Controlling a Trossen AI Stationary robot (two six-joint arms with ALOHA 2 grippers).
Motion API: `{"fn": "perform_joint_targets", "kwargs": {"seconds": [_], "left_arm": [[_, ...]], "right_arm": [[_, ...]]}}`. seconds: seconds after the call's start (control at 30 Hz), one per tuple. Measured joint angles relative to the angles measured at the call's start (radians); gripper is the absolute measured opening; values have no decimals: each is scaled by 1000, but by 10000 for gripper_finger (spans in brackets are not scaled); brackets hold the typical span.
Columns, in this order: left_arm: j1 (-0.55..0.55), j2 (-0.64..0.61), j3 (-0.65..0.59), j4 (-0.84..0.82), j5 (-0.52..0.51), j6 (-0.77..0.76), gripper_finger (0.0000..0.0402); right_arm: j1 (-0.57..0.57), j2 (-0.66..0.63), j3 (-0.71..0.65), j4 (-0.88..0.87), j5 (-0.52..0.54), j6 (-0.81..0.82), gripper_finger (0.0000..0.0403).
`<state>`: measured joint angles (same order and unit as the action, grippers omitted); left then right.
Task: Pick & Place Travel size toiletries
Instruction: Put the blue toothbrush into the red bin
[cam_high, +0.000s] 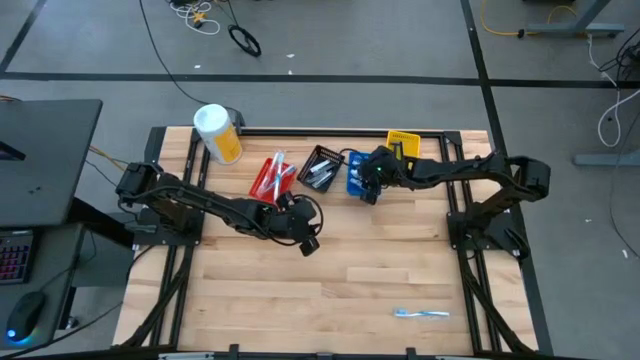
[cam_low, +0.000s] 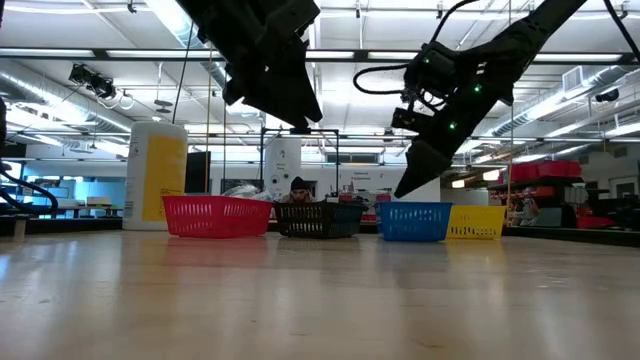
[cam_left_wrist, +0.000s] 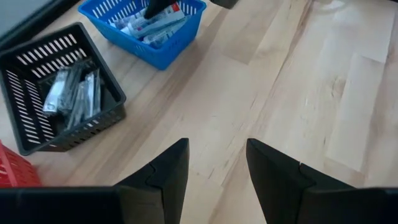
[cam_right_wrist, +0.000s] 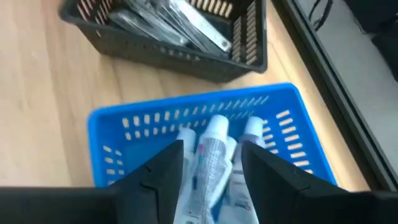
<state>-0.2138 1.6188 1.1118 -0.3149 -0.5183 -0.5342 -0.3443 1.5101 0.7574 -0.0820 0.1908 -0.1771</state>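
You are hovering the right gripper (cam_right_wrist: 208, 165) over the blue bin (cam_right_wrist: 112, 134), its fingers parted around a white tube (cam_right_wrist: 211, 146) lying among the others inside; let go fully, then lift straight up clear of the rim. The left gripper (cam_left_wrist: 217, 168) is waiting, fingers released, above bare desk (cam_left_wrist: 311, 81). One toothbrush (cam_high: 420, 314) is lying near the front edge.

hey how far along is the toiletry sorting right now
Mostly done: the red bin, black bin and blue bin hold sorted items. The right gripper hangs over the blue bin with a white tube between its fingers. Left: one toothbrush on the table; the left gripper hovers open.
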Motion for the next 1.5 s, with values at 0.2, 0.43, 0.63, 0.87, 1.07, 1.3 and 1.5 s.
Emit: {"fn": "perform_joint_targets", "kwargs": {"seconds": [0.2, 0.43, 0.63, 0.87, 1.07, 1.3, 1.5], "left_arm": [[6, 0, 0, -1, -33, 79, 169], [36, 0, 0, -1, -14, 174, 169], [52, 0, 0, -1, 55, 207, 169], [54, 0, 0, 0, 129, 266, 169], [54, 0, 0, 0, 149, 365, 169], [58, 0, 0, 0, 138, 462, 169], [74, 0, 0, 4, 138, 526, 169]], "right_arm": [[132, -54, 0, -109, -8, 5, 174], [412, -219, 3, -450, -69, 223, 174], [628, -259, 6, -527, -274, 320, 174], [816, -178, 6, -471, -257, 533, 174], [905, -119, 6, -316, -259, 720, 173], [999, -115, 6, -293, -270, 805, 162], [1074, -71, 6, -354, -350, 1061, 160]]}}
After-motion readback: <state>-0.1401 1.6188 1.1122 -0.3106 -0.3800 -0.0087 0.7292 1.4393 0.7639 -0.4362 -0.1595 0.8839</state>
